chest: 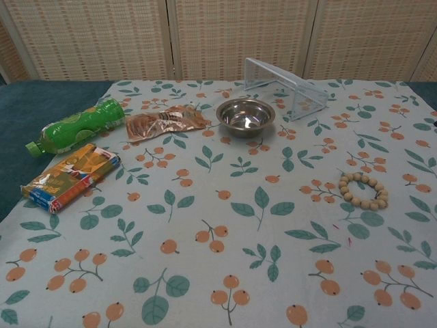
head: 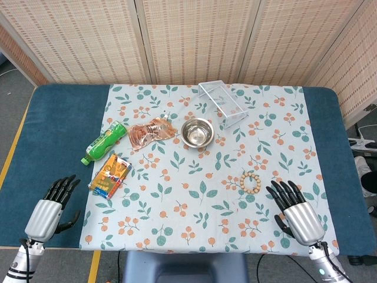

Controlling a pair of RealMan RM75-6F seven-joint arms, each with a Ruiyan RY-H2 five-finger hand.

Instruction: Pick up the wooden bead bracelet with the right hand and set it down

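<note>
The wooden bead bracelet lies flat on the floral cloth, right of centre, a ring of pale round beads. My right hand hovers near the table's front right, a short way in front of and to the right of the bracelet, fingers spread and holding nothing. My left hand rests over the blue table cover at the front left, fingers apart and empty. Neither hand shows in the chest view.
A steel bowl sits mid-table, a clear plastic box behind it. To the left lie a crinkled snack packet, a green bottle on its side and a colourful crayon box. Wicker screens stand behind the table.
</note>
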